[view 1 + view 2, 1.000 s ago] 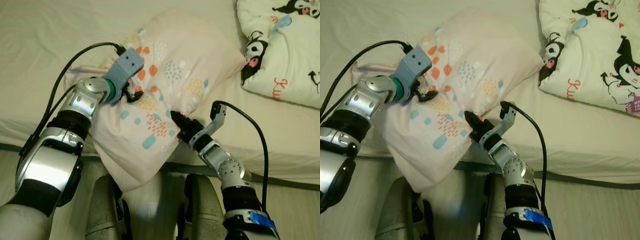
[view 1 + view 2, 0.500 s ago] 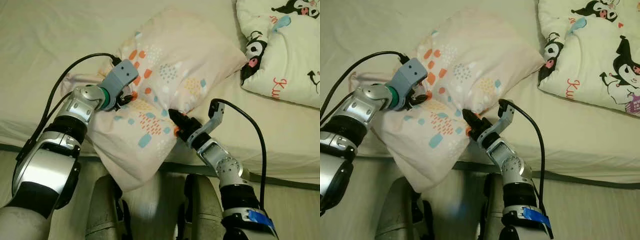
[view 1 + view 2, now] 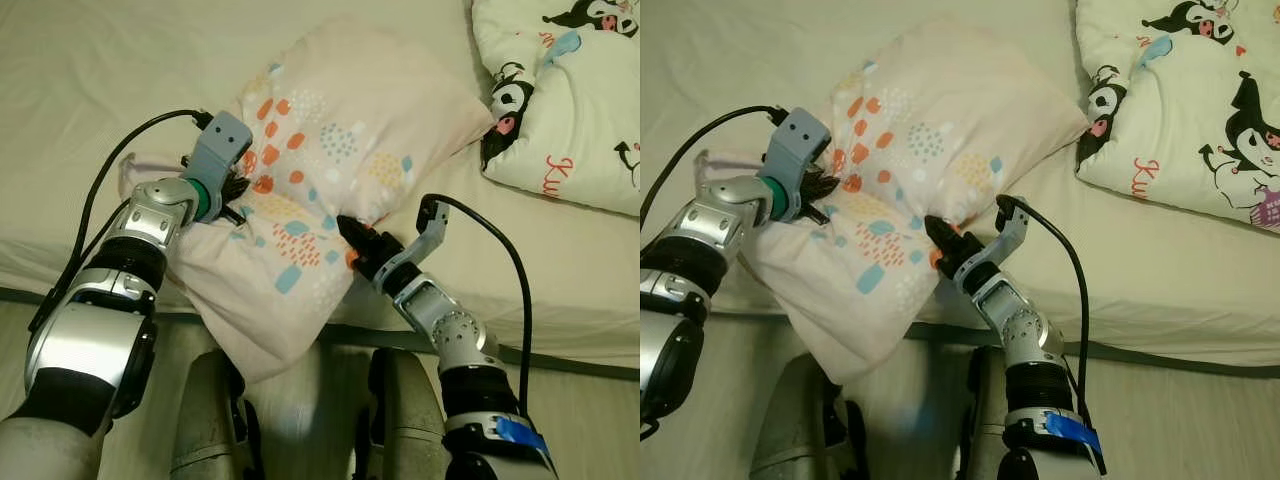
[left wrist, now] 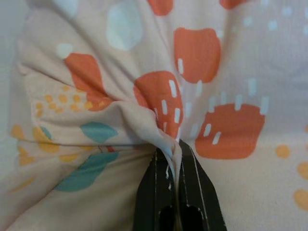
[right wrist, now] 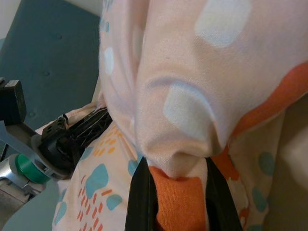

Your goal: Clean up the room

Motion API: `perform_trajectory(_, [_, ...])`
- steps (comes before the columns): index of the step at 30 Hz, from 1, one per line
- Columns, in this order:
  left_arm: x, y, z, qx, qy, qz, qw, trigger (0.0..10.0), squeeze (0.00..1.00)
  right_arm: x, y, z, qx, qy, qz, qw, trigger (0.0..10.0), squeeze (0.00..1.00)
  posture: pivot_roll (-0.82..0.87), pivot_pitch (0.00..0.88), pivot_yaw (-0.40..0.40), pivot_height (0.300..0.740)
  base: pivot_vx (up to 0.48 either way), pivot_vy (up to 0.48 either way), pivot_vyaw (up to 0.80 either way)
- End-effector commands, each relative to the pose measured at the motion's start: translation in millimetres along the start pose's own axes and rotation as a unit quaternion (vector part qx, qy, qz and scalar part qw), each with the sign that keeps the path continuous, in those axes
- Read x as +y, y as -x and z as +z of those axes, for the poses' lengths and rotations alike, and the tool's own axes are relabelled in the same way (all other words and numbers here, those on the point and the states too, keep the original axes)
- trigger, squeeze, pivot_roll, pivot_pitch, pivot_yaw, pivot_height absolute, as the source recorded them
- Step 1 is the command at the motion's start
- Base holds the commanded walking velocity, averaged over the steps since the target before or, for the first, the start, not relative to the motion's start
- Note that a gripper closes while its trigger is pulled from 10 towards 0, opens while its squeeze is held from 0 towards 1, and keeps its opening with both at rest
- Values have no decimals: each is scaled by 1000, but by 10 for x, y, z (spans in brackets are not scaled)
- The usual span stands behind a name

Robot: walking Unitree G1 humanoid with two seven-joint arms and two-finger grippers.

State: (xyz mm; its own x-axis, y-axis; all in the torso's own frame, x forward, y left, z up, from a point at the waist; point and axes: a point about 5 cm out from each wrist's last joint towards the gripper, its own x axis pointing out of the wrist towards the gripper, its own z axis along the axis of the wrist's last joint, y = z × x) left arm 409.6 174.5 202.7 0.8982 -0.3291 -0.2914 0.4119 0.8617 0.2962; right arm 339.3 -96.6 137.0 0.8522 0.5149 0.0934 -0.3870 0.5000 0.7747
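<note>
At the bed's (image 3: 90, 110) near edge a pale pink pillow (image 3: 340, 130) with orange, teal and yellow blotches lies slantwise, its upper part resting on the cream sheet and its lower corner hanging over the edge toward the robot's legs. The cloth is bunched and creased where it is gripped on both sides. The left arm reaches up from the lower left with its elbow bent, and the left gripper (image 3: 236, 190) is at the pillow's left side; in the left wrist view its fingers (image 4: 159, 192) are pressed together on a narrow ridge of the fabric, pinched beside an orange patch. The right arm rises from below, angled up and leftward, a black cable looping behind it, and the right gripper (image 3: 352, 236) is at the pillow's right side near the bed's edge; in its wrist view the fingers (image 5: 142, 197) stand a little apart with a thick fold of cloth clamped between them. At the bed's far right corner lies a white blanket (image 3: 570, 100) with cartoon prints, touching the pillow's right corner.
</note>
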Motion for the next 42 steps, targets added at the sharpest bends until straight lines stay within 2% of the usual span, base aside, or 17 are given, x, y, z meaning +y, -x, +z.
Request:
perform_trajectory(1, [14, 22, -182, 10, 52, 18, 998, 0, 0, 89, 11, 148, -26, 52, 13, 998, 0, 0, -51, 197, 11, 590, 0, 0, 0])
perform_trajectory(2, [14, 22, -182, 10, 52, 18, 998, 0, 0, 89, 11, 148, -26, 52, 13, 998, 0, 0, -51, 197, 11, 590, 0, 0, 0])
perform_trajectory(3, [36, 30, -120, -13, 65, 24, 998, 0, 0, 125, 7, 180, -30, 71, 15, 997, 0, 0, -51, 197, 11, 590, 0, 0, 0])
perform_trajectory(4, [83, 63, 28, -70, 106, 40, 991, 10000, 0, 196, -4, 256, -40, 124, 13, 991, 10000, 0, -53, 196, 10, 590, 0, 0, 0])
perform_trajectory(5, [127, 123, 174, -127, 150, 51, 979, 10000, 0, 276, -10, 352, -60, 173, 10, 983, 10000, 0, -54, 195, 7, 590, 0, 0, 0])
perform_trajectory(6, [127, 123, 174, -127, 150, 51, 979, 10000, 0, 276, -10, 352, -60, 173, 10, 983, 10000, 0, -54, 195, 7, 590, 0, 0, 0])
perform_trajectory(7, [193, 253, 345, -199, 212, 70, 954, 10000, 0, 388, -3, 519, -99, 234, 2, 967, 10000, 0, -54, 192, 0, 590, 0, 0, 0])
perform_trajectory(10, [209, 302, 383, -217, 230, 78, 946, 10000, 0, 419, 6, 582, -115, 247, -2, 962, 10000, 0, -54, 192, 0, 590, 0, 0, 0])
perform_trajectory(12, [248, 466, 479, -262, 272, 94, 921, 10000, 0, 532, 40, 775, -158, 300, -7, 941, 10000, 0, -59, 184, -15, 590, 0, 0, 0])
perform_trajectory(13, [248, 466, 479, -262, 272, 94, 921, 10000, 0, 532, 40, 775, -158, 300, -7, 941, 10000, 0, -59, 184, -15, 590, 0, 0, 0])
perform_trajectory(15, [264, 621, 560, -296, 284, 101, 906, 10000, 0, 639, 75, 928, -193, 328, -6, 925, 10000, 0, -59, 181, -20, 590, 0, 0, 0])
perform_trajectory(21, [201, 781, 675, -327, 259, 92, 904, 10000, 0, 757, 82, 1070, -218, 349, -1, 911, 10000, 0, -56, 173, -26, 590, 0, 0, 0])
perform_trajectory(23, [113, 858, 736, -336, 257, 75, 903, 10000, 0, 830, 74, 1101, -233, 368, 1, 900, 10000, 0, -54, 164, -31, 590, 0, 0, 0])
perform_trajectory(28, [-6, 892, 743, -330, 256, 64, 906, 10000, 0, 842, 73, 1116, -248, 387, -13, 888, 10000, 0, -55, 161, -33, 609, 0, 0, 0])
perform_trajectory(34, [-23, 909, 751, -321, 257, 66, 909, 10000, 0, 882, 91, 1098, -246, 396, -1, 885, 10000, 0, -57, 162, -32, 628, 0, 0, 0])
perform_trajectory(39, [75, 913, 750, -317, 281, 86, 902, 10000, 0, 1196, 119, 1114, -257, 424, 70, 865, 10000, 0, -64, 161, -30, 652, 0, 0, 0])
perform_trajectory(42, [63, 922, 750, -314, 282, 88, 902, 10000, 0, 1235, 117, 1127, -263, 427, 74, 862, 10000, 0, -64, 161, -30, 662, 0, 0, 0])
